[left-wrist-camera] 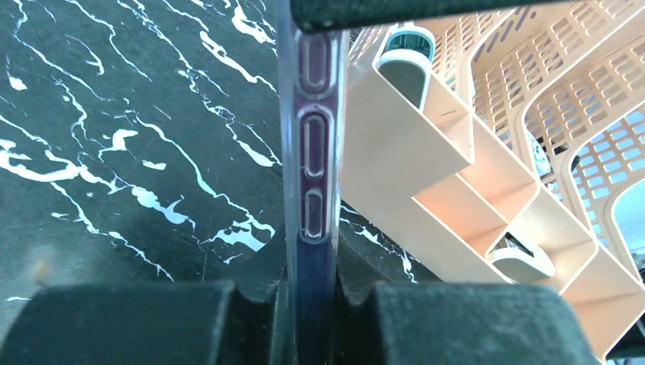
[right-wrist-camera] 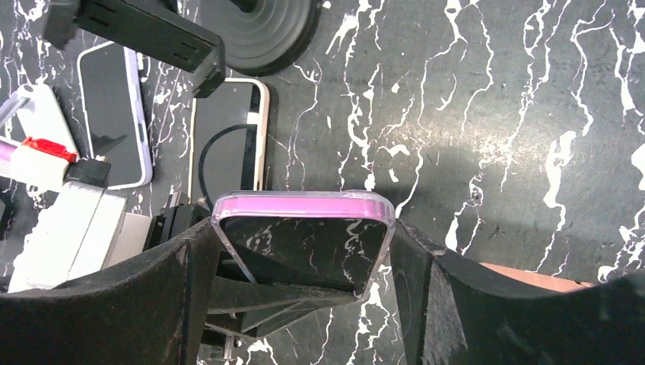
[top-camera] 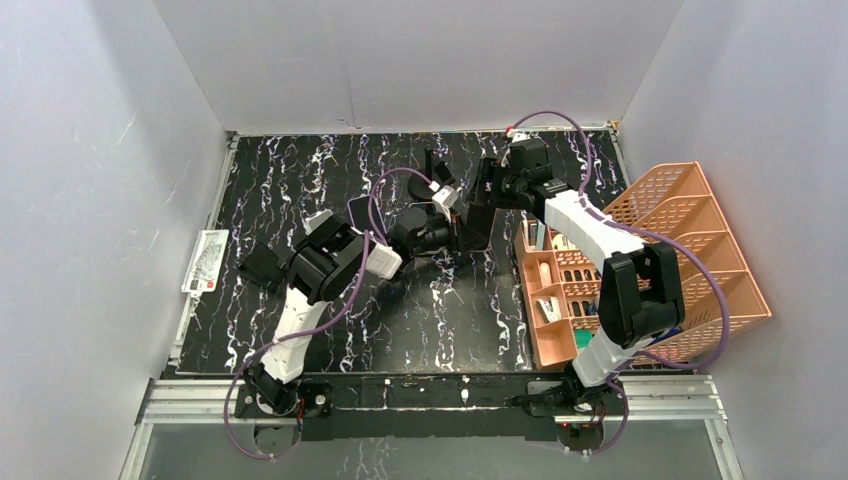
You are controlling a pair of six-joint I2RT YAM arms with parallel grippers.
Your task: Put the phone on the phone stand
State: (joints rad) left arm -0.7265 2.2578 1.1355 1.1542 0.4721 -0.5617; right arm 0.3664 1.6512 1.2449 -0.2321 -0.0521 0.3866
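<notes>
The phone (right-wrist-camera: 304, 207), with a dark screen, pink edge and clear case, is held up off the table between both arms. My left gripper (left-wrist-camera: 313, 266) is shut on it edge-on; the phone's side buttons (left-wrist-camera: 312, 152) show. My right gripper (right-wrist-camera: 304, 232) clamps it across its width, fingers (right-wrist-camera: 190, 258) against both sides. In the top view the phone (top-camera: 478, 215) sits mid-table between the left gripper (top-camera: 452, 235) and right gripper (top-camera: 492, 195). The black phone stand, with a round base (right-wrist-camera: 266, 34) and a clamp arm (right-wrist-camera: 137, 30), stands just beyond the phone.
Two other phones lie flat on the marble table, one lavender-edged (right-wrist-camera: 114, 114) and one gold-edged (right-wrist-camera: 228, 137). An orange basket (top-camera: 690, 250) and divided organiser (left-wrist-camera: 426, 152) stand to the right. A black object (top-camera: 262, 265) and a white card (top-camera: 205, 260) lie at the left.
</notes>
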